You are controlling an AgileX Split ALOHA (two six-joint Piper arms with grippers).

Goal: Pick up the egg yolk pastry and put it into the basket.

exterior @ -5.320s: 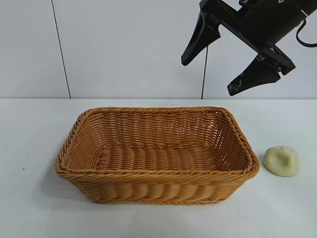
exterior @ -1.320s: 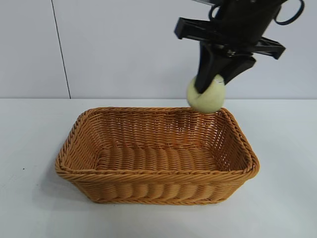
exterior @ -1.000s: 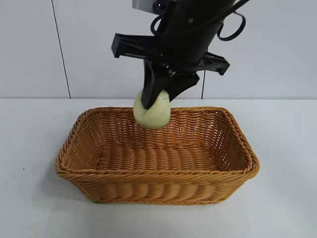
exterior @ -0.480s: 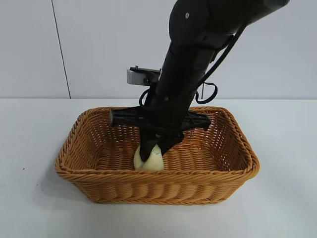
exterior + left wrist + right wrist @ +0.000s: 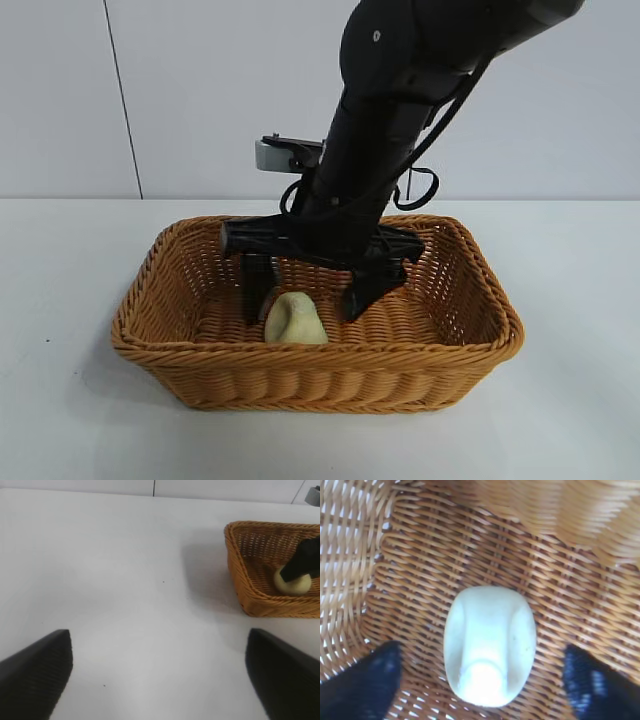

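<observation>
The egg yolk pastry (image 5: 296,320), a pale cream lump, lies on the floor of the orange-brown wicker basket (image 5: 330,382), towards its front. My right gripper (image 5: 305,308) reaches down inside the basket and stands open, one finger on each side of the pastry and clear of it. In the right wrist view the pastry (image 5: 490,645) rests on the weave (image 5: 420,570) between the two dark fingertips (image 5: 370,680). My left gripper (image 5: 161,675) hangs open over bare table, well away from the basket (image 5: 240,565), with the pastry (image 5: 292,582) visible inside it.
The basket stands mid-table on a white tabletop (image 5: 70,300) in front of a white wall. The right arm's black body (image 5: 380,150) rises over the basket's middle. Open table lies to both sides of the basket.
The right gripper came down into the basket with the pastry, then its fingers spread and let the pastry go onto the basket floor. The left arm has not moved.
</observation>
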